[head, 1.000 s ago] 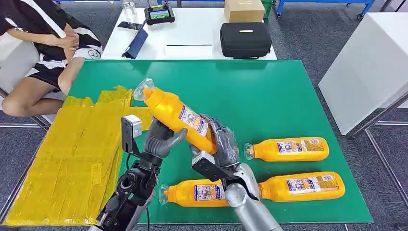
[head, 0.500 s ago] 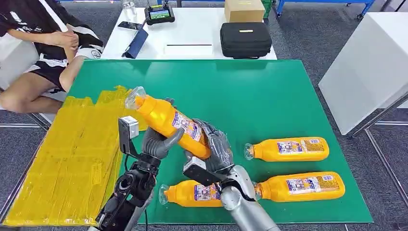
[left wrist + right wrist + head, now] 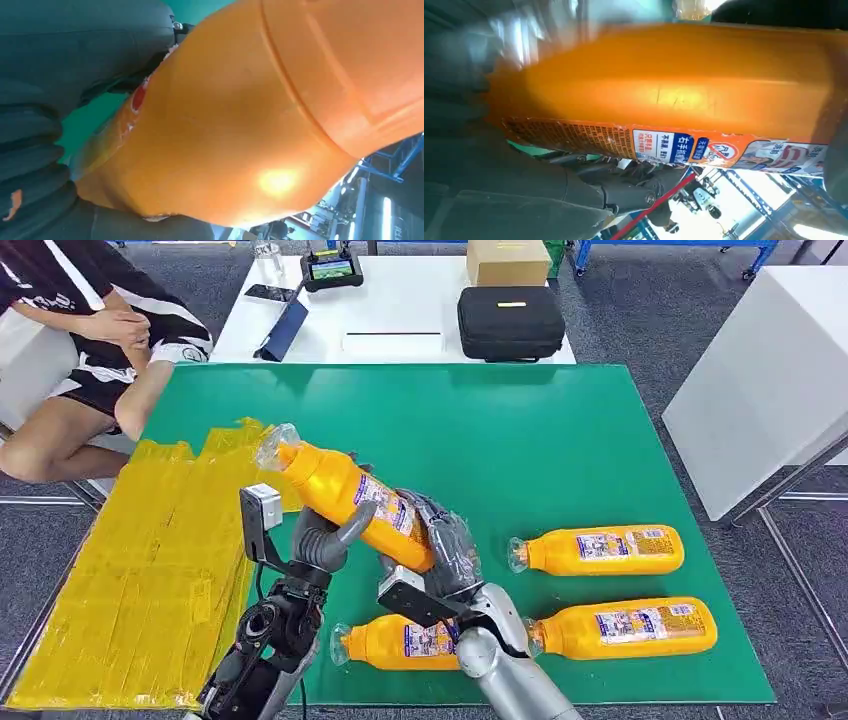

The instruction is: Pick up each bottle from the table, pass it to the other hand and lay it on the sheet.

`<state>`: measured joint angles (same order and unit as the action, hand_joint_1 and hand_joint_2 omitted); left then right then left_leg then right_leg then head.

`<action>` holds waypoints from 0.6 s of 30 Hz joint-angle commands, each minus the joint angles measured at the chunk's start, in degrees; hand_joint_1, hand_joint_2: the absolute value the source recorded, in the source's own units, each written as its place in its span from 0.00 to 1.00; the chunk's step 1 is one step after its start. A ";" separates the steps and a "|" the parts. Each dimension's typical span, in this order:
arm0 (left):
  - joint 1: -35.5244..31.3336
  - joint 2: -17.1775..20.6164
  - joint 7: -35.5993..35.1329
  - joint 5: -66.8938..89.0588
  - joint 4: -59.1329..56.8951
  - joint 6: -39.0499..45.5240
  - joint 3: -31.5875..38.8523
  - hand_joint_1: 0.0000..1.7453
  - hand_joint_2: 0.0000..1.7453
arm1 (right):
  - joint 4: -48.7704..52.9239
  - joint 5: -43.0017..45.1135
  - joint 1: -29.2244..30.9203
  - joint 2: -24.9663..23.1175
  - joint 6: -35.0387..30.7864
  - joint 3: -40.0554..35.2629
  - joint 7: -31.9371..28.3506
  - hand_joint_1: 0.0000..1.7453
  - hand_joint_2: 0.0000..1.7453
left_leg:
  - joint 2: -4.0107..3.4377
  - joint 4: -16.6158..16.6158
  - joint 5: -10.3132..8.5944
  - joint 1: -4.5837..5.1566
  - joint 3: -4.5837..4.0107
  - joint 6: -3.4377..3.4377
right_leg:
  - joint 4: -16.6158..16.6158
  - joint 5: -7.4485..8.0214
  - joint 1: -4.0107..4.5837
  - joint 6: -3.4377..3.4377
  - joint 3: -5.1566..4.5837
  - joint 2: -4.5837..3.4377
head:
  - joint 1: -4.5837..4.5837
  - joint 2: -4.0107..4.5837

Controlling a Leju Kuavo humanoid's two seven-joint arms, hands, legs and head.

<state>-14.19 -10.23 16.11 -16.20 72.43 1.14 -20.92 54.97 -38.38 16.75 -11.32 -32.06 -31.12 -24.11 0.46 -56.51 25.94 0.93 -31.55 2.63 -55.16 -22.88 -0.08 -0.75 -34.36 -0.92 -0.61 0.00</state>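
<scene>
Bottle [image 3: 345, 495] tilted, cap toward 10 o'clock, gripped at base by right robot hand [image 3: 445, 545], at middle by left robot hand [image 3: 322, 535], above bench [image 3: 560, 440].

Head view is showing bright, even overhead light, sharp all over, only soft shadows falling under the bottles on the table [image 3: 560, 430]. Left wrist view is sitting too close: the bottle [image 3: 260, 115] against the left hand [image 3: 45, 165] is looking soft, one glare spot glowing on it. Right wrist view is smearing near the right hand [image 3: 499, 195], background blowing out white.
</scene>
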 commanded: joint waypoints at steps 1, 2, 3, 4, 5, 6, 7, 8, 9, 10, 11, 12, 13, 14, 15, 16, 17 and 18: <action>-1.90 0.99 -0.04 -0.03 -1.41 -0.05 -0.20 1.00 1.00 | -3.28 0.08 1.92 1.66 0.74 -1.59 0.10 1.00 1.00 | 0.01 0.03 0.09 -0.07 0.23 -0.21 | 0.06 -0.09 0.06 -0.01 0.26 0.11 | 0.00 0.00; -1.90 0.99 -0.04 -0.03 -1.41 -0.05 -0.20 1.00 1.00 | -3.28 0.08 1.92 1.66 0.74 -1.59 0.10 1.00 1.00 | 0.00 0.02 0.08 -0.07 0.20 -0.19 | 0.06 -0.08 0.07 -0.01 0.23 0.10 | 0.02 0.00; -1.99 0.89 -0.02 -0.09 -1.42 0.00 -0.09 1.00 1.00 | -3.04 0.50 1.92 1.63 0.84 -1.45 0.03 1.00 1.00 | 0.03 0.03 0.04 -0.03 0.13 -0.14 | 0.04 -0.06 0.03 -0.01 0.15 0.10 | 0.00 0.00; -2.07 0.89 0.00 -0.12 -1.32 0.03 -0.02 1.00 1.00 | -2.84 0.69 2.08 1.70 0.95 -1.37 0.04 1.00 1.00 | 0.04 0.04 0.07 -0.05 0.21 -0.19 | 0.05 -0.09 0.04 0.00 0.24 0.13 | 0.02 0.00; -2.24 0.84 0.01 -0.21 -1.21 0.10 0.12 1.00 1.00 | -2.70 0.75 2.38 1.74 1.07 -1.30 0.09 1.00 1.00 | 0.03 0.02 0.06 -0.05 0.14 -0.16 | 0.04 -0.07 0.05 0.00 0.17 0.11 | 0.00 0.00; -2.38 0.75 -0.08 -0.43 -1.12 0.28 0.34 1.00 1.00 | -2.60 0.86 2.73 1.72 1.37 -1.31 0.22 1.00 1.00 | 0.01 0.02 0.03 -0.03 0.09 -0.12 | 0.03 -0.04 0.03 0.00 0.10 0.07 | 0.02 0.00; -2.43 0.72 -0.24 -0.64 -0.94 0.43 0.46 1.00 1.00 | -2.58 1.09 3.05 1.63 1.78 -1.29 0.51 1.00 1.00 | 0.02 0.01 0.06 -0.06 0.14 -0.17 | 0.04 -0.06 0.06 0.00 0.17 0.10 | 0.02 0.00; -2.41 0.76 -0.30 -0.71 -0.89 0.47 0.48 1.00 1.00 | -2.59 1.13 3.12 1.61 1.85 -1.30 0.64 1.00 1.00 | 0.00 -0.03 0.13 -0.09 0.23 -0.25 | 0.00 -0.12 0.08 -0.01 0.26 0.12 | 0.00 0.00; -2.35 0.83 -0.32 -0.76 -0.79 0.52 0.48 1.00 1.00 | -2.71 1.12 3.19 1.56 1.86 -1.35 0.76 1.00 1.00 | 0.00 -0.03 0.10 -0.07 0.18 -0.23 | 0.00 -0.09 0.06 0.00 0.20 0.11 | 0.02 0.00; -2.30 0.87 -0.34 -0.81 -0.74 0.59 0.49 1.00 1.00 | -2.77 1.12 3.17 1.54 1.81 -1.40 0.77 1.00 1.00 | 0.00 0.00 0.06 -0.05 0.12 -0.17 | 0.02 -0.05 0.04 -0.01 0.14 0.08 | 0.00 0.00; -2.26 0.93 -0.34 -0.82 -0.71 0.64 0.50 1.00 1.00 | -2.75 1.18 3.10 1.53 1.73 -1.37 0.76 1.00 1.00 | 0.00 0.00 0.03 -0.04 0.08 -0.12 | 0.03 -0.03 0.03 0.00 0.09 0.07 | 0.00 0.00; -2.16 0.95 -0.32 -0.87 -0.55 0.78 0.52 1.00 1.00 | -2.67 1.35 3.01 1.54 1.62 -1.34 0.71 1.00 1.00 | 0.01 -0.01 0.07 -0.07 0.15 -0.18 | 0.03 -0.06 0.07 -0.01 0.18 0.10 | 0.02 0.00; -2.10 0.97 -0.31 -0.90 -0.46 0.87 0.53 1.00 1.00 | -2.61 1.44 3.00 1.54 1.57 -1.35 0.69 1.00 1.00 | 0.01 0.01 0.04 -0.04 0.11 -0.15 | 0.02 -0.04 0.03 -0.01 0.13 0.09 | 0.00 0.00; -1.94 1.11 -0.19 -0.73 -0.08 1.32 0.59 1.00 1.00 | -2.08 1.73 2.85 1.62 0.97 -1.11 0.57 1.00 1.00 | 0.00 -0.01 0.09 -0.07 0.20 -0.22 | 0.03 -0.09 0.06 -0.01 0.23 0.12 | 0.02 0.00; -1.88 1.30 0.01 -0.44 0.32 1.75 0.69 1.00 1.00 | -1.43 2.01 2.65 1.66 0.28 -0.83 0.38 0.56 1.00 | -0.01 0.00 0.07 -0.06 0.15 -0.18 | 0.03 -0.06 0.05 -0.01 0.17 0.08 | 0.00 0.00; -1.90 1.47 0.47 0.15 0.90 2.45 0.94 1.00 1.00 | -0.73 2.13 2.49 1.84 -0.09 -0.60 0.44 0.00 1.00 | -0.02 0.01 0.06 -0.04 0.13 -0.16 | 0.02 -0.06 0.03 -0.01 0.14 0.06 | 0.00 0.00; -1.75 1.92 1.23 1.99 2.32 4.16 1.51 1.00 1.00 | 2.10 2.05 1.75 2.54 -1.24 0.02 0.72 0.00 1.00 | -0.01 0.00 0.05 -0.04 0.10 -0.15 | 0.01 -0.05 0.03 -0.01 0.12 0.07 | 0.02 0.00; -1.66 2.28 1.79 4.54 3.48 6.23 2.11 1.00 1.00 | 5.30 2.33 0.81 3.34 -1.29 0.74 1.13 0.00 1.00 | -0.01 -0.03 0.10 -0.07 0.16 -0.21 | 0.00 -0.09 0.06 -0.01 0.19 0.09 | 0.02 0.00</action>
<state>-14.18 -10.23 16.13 -16.85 72.87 2.49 -20.68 54.97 -36.92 17.43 -11.23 -31.24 -31.26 -23.91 0.46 -56.51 25.94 0.93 -31.54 2.63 -55.16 -22.88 -0.08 -0.75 -34.36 -0.92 -0.59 0.00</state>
